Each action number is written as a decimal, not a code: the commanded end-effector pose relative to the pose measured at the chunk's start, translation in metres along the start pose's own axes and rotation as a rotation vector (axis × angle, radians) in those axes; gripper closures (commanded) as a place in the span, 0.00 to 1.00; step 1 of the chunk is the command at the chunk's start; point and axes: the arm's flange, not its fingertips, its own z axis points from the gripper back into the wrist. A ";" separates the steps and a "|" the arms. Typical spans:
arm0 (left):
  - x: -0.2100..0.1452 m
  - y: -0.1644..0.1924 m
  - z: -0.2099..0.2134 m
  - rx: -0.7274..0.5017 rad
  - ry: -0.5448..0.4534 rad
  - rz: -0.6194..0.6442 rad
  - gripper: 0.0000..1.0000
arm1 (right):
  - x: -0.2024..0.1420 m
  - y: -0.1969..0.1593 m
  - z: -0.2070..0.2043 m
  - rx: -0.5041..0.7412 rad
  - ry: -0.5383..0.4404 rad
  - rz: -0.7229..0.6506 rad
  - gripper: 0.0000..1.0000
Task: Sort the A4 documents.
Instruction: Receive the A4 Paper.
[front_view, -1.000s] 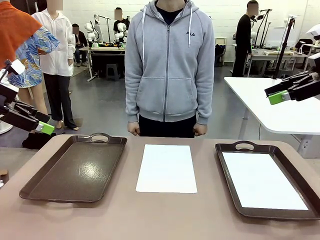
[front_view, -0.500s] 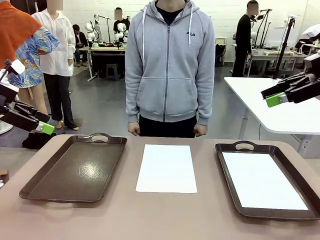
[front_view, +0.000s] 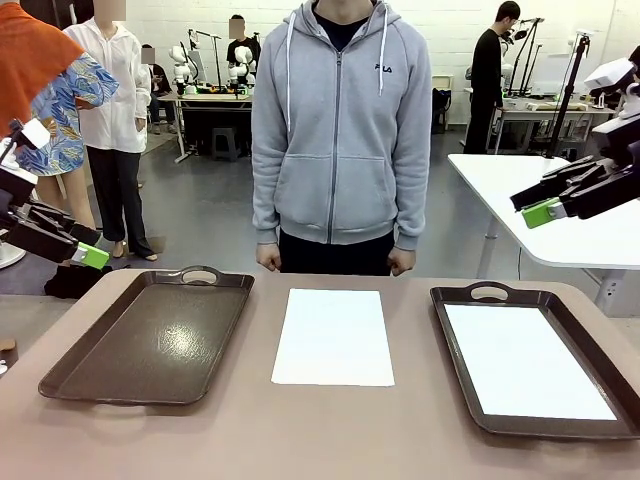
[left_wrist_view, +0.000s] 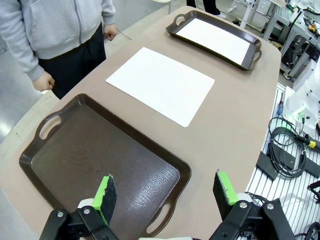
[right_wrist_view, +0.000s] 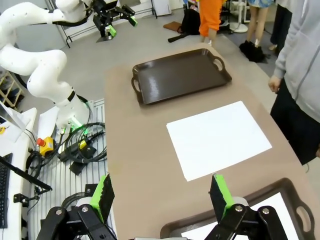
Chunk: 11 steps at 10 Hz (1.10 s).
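One brown table (front_view: 330, 430) spans the scene. One person in a grey hooded jacket (front_view: 338, 130) stands at its far edge, arms down, both fists (front_view: 267, 258) closed just beyond the table's rim.

Two dark brown handled trays lie on the table, well apart. The left tray (front_view: 150, 340) sits toward the robot's left and the right tray (front_view: 560, 428) toward its right. Each has one handle end turned toward the person.

Two A4 documents can be counted. The middle sheet (front_view: 333, 336) lies flat on the bare table between the two trays, touching neither, with its long sides running away from the robot. The second sheet (front_view: 525, 362) lies flat inside the right tray and covers most of its floor, with a dark margin showing all round. The left tray's glossy floor is bare from rim to rim.

Two robot hands hang in the air, one at each side. The left hand (left_wrist_view: 164, 185) hovers over the left tray's outer end, its two green-padded fingers spread wide and grasping nothing. The right hand (right_wrist_view: 161, 182) hangs higher at the table's right side. Its two fingers are likewise released and spread with nothing between them, and the right tray's corner and the middle sheet lie below and beyond it.
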 end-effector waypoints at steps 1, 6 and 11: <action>-0.002 0.003 0.000 -0.011 -0.012 -0.022 0.00 | -0.005 -0.009 -0.019 0.013 0.034 -0.009 0.00; -0.002 0.003 0.000 -0.011 -0.012 -0.022 0.00 | 0.006 -0.028 -0.059 0.050 0.077 -0.040 0.00; -0.002 0.003 0.000 -0.011 -0.012 -0.022 0.00 | 0.002 -0.032 -0.061 0.063 0.086 -0.046 0.00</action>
